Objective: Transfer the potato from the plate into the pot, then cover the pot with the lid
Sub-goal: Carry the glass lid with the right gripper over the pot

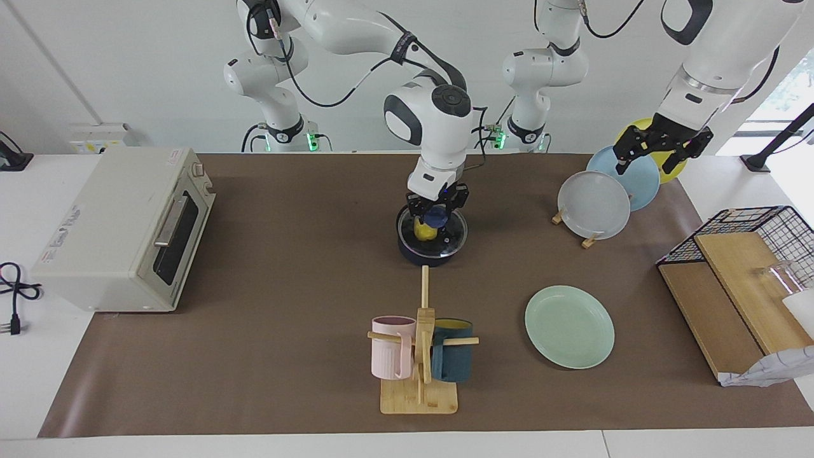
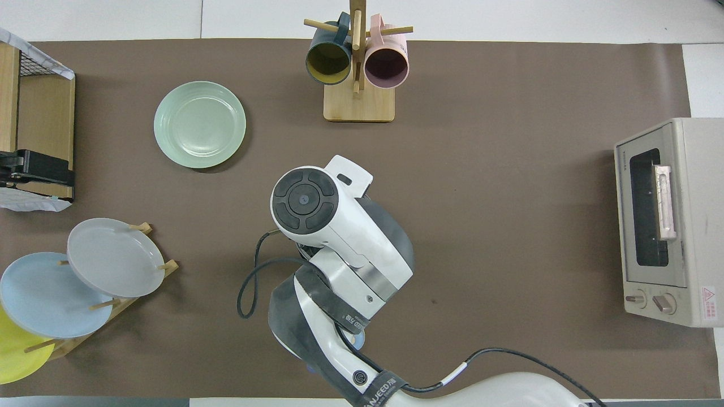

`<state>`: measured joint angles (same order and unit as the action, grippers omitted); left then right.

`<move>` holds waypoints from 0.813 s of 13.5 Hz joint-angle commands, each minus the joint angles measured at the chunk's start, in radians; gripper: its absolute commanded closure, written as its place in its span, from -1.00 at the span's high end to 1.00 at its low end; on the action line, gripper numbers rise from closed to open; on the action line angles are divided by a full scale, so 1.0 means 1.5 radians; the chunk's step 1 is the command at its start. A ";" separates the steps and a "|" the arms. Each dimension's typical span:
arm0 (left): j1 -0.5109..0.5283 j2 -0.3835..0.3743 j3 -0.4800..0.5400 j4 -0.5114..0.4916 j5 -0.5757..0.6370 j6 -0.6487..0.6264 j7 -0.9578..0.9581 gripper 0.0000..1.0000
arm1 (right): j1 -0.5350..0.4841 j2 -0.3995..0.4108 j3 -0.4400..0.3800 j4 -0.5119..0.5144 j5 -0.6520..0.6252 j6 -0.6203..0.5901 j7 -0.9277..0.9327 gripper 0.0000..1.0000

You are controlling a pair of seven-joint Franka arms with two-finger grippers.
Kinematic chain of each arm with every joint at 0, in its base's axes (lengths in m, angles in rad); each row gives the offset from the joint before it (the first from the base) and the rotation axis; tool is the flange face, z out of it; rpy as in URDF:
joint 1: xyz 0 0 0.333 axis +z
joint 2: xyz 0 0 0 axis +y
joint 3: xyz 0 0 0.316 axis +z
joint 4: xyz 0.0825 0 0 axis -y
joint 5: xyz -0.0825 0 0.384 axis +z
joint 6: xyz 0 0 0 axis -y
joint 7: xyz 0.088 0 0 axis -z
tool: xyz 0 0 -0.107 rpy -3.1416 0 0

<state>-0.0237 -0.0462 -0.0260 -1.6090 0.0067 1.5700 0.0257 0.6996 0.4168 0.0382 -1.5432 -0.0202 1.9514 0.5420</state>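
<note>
The navy pot stands in the middle of the table, nearer to the robots than the mug tree. The yellow potato lies inside it and shows through the glass lid, which sits on the pot's rim. My right gripper comes straight down on the lid, its fingers closed around the blue knob. The mint-green plate lies bare toward the left arm's end. My left gripper is open and empty, up in the air over the plate rack. In the overhead view the right arm hides the pot.
A plate rack with grey, light blue and yellow plates stands at the left arm's end. A mug tree holds a pink and a teal mug. A toaster oven is at the right arm's end. A wire-and-wood shelf stands beside the green plate.
</note>
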 commanded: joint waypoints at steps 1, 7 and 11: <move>-0.027 0.015 0.023 0.017 0.015 -0.020 0.007 1.00 | -0.003 -0.013 0.003 -0.028 -0.006 0.017 0.011 -1.00; -0.038 0.031 0.037 0.022 0.014 -0.034 0.008 1.00 | -0.001 -0.017 0.003 -0.028 -0.005 -0.021 0.027 -1.00; -0.037 0.020 0.028 0.021 0.014 -0.029 0.008 1.00 | 0.000 -0.018 0.004 -0.023 -0.004 -0.041 0.028 -1.00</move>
<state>-0.0665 -0.0142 0.0089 -1.6020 0.0077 1.5473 0.0264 0.7005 0.4107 0.0395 -1.5471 -0.0199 1.9021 0.5599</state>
